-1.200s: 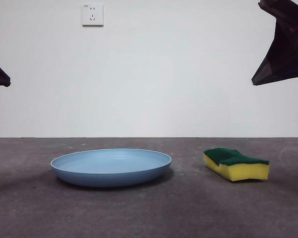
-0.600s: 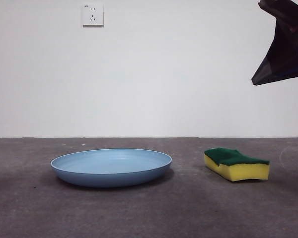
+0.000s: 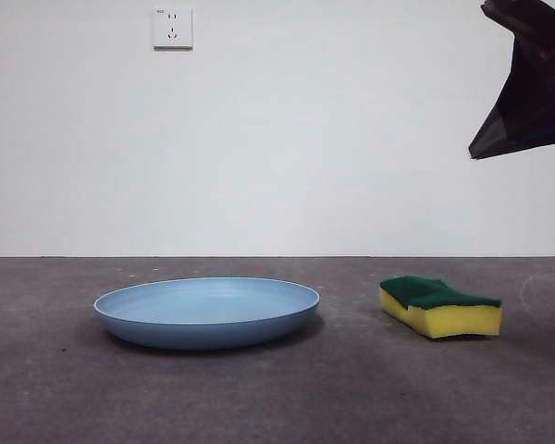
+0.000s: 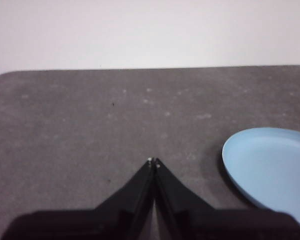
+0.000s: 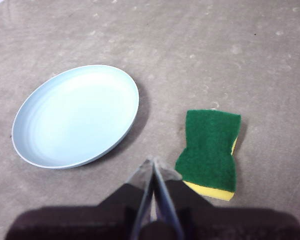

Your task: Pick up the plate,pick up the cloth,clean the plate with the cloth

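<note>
The light-blue plate (image 3: pixel 206 312) lies flat on the grey table, left of centre in the front view. It also shows in the left wrist view (image 4: pixel 270 172) and the right wrist view (image 5: pixel 77 116). The cloth, a yellow sponge with a green top (image 3: pixel 440 306), lies to the plate's right, apart from it; the right wrist view shows it too (image 5: pixel 210 146). My right gripper (image 5: pixel 153 161) is shut and empty, high above the table; it shows as a dark shape at the front view's top right (image 3: pixel 527 88). My left gripper (image 4: pixel 153 162) is shut and empty, over bare table beside the plate.
A white wall with a power socket (image 3: pixel 172 28) stands behind the table. The grey tabletop (image 3: pixel 351 388) runs bare in front of the plate and sponge.
The left arm's dark tip at the front view's left edge has moved out of that view. The plate, sponge and right arm have not moved.
</note>
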